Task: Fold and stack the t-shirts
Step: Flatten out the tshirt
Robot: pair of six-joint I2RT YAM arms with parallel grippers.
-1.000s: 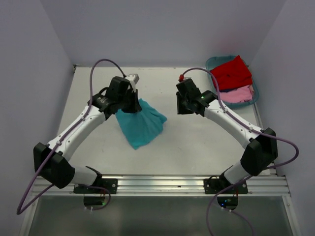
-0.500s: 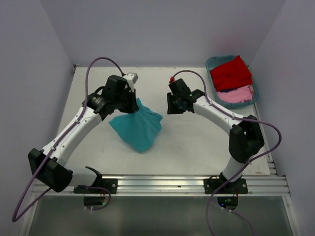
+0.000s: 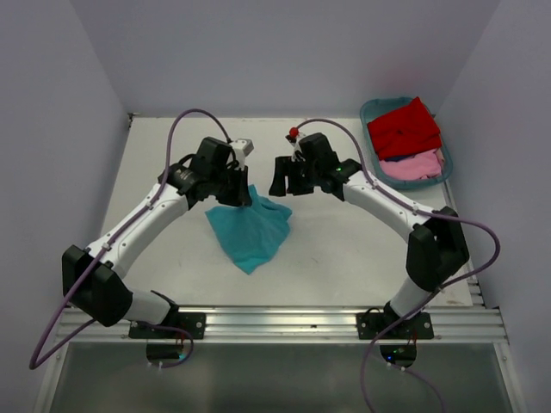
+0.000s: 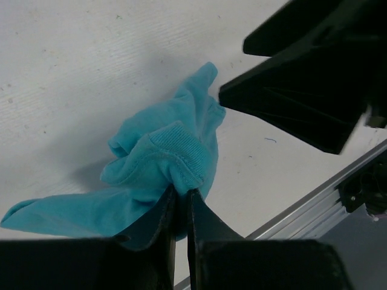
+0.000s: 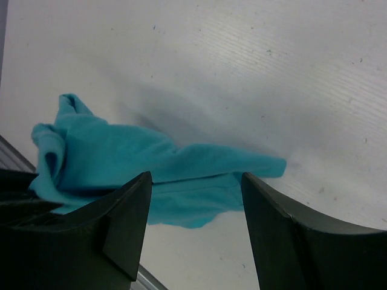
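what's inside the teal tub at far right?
In the teal tub, a red t-shirt lies crumpled at the far end and a pale pink t-shirt at the near end. The tub's floor is covered, but a bit of dark blue cloth shows beneath the red shirt.

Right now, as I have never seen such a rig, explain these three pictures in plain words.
Two robot arms stand on a white table. One picture looks down from above; the other two come from cameras on each wrist, so the dark shapes there are fingers. The left gripper is shut on a bunched turquoise t-shirt, partly lifted off the table. The right gripper hangs open beside it, holding nothing. A teal tub at the far right holds a red t-shirt and a pink t-shirt.
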